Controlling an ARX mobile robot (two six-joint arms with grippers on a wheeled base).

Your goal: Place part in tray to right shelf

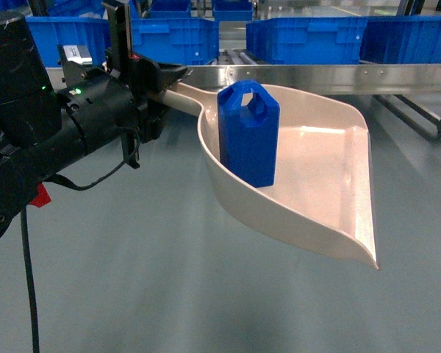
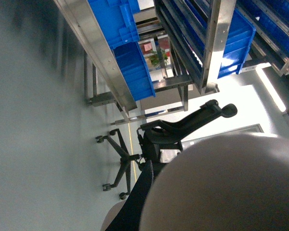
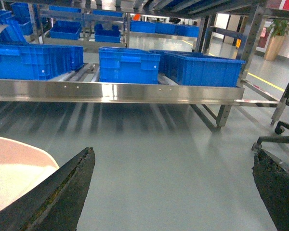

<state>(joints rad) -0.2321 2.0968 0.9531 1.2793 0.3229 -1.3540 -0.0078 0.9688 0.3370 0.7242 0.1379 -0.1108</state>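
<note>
1. Blue part [image 1: 248, 132] stands upright in the middle of the head view, inside the cream tray [image 1: 331, 184], against the tray's back wall, with its loop handle at the top.
2. Same view: the tray hangs in the air above the grey floor [image 1: 169, 294], its wide lip toward the lower right of the frame and its long handle running to the upper left.
3. At the upper left the left pincer [image 1: 158, 81] is clenched around the tray's handle, with the black arm and a loose cable behind it along the left edge.
4. Across the top of the head view runs the steel front rail of the right shelf [image 1: 316, 76], with blue crates [image 1: 309, 37] sitting on it behind the rail; the tray's far edge lies just below the rail in the frame.
5. Left wrist view: the picture is turned sideways. The tray's pale rounded underside [image 2: 231, 187] fills the lower right; steel racks with blue crates cross the top, and a black office chair [image 2: 154, 139] stands on the floor at centre.
6. Right wrist view: the right pincer [image 3: 173, 192] is released and holds nothing, its two dark fingers [image 3: 62, 197] spread wide at the lower corners.
7. A cream edge of the tray [image 3: 14, 168] shows at the lower left, and the shelf [image 3: 115, 92] with blue crates spans the upper half.
</note>
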